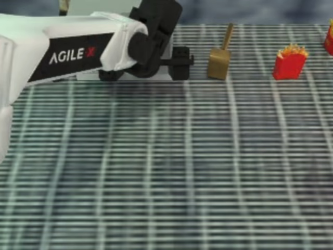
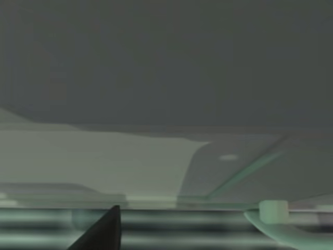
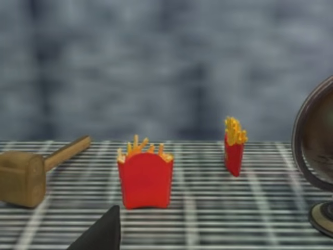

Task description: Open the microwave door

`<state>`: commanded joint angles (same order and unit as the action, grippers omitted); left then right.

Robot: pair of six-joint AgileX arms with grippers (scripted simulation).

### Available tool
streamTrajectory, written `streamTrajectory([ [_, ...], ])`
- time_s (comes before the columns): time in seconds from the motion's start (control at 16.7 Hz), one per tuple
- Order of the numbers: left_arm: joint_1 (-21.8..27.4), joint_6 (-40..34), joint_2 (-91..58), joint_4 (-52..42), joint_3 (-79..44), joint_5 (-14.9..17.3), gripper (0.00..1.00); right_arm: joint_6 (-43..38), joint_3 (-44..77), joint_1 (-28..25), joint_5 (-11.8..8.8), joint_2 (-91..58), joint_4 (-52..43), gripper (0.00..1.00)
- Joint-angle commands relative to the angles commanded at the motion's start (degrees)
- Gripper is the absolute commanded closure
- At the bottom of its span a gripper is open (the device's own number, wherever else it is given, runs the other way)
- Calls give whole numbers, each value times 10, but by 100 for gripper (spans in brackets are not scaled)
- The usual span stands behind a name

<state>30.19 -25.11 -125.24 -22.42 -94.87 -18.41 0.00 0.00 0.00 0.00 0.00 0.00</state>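
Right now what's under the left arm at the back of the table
The left arm covers most of the microwave; only pale edges show. Its tool sits beside the brown mallet. The door itself is hidden from above.

The left arm, a white shell with black joints, reaches across the upper left of the top view, its black wrist pointing toward the frame's right. Its claw sits low at the upper middle; whether its fingers are spread or closed cannot be made out. The right arm does not appear in the top view.
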Motion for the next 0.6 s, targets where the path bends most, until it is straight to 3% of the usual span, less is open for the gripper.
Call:
streamTrajectory([
  [0.12, 0, 0, 0, 0, 0, 0, 0, 0, 0, 0, 0, 0, 0, 0],
  [0.6, 0, 0, 0, 0, 0, 0, 60, 0, 0, 0, 0, 0, 0, 0],
])
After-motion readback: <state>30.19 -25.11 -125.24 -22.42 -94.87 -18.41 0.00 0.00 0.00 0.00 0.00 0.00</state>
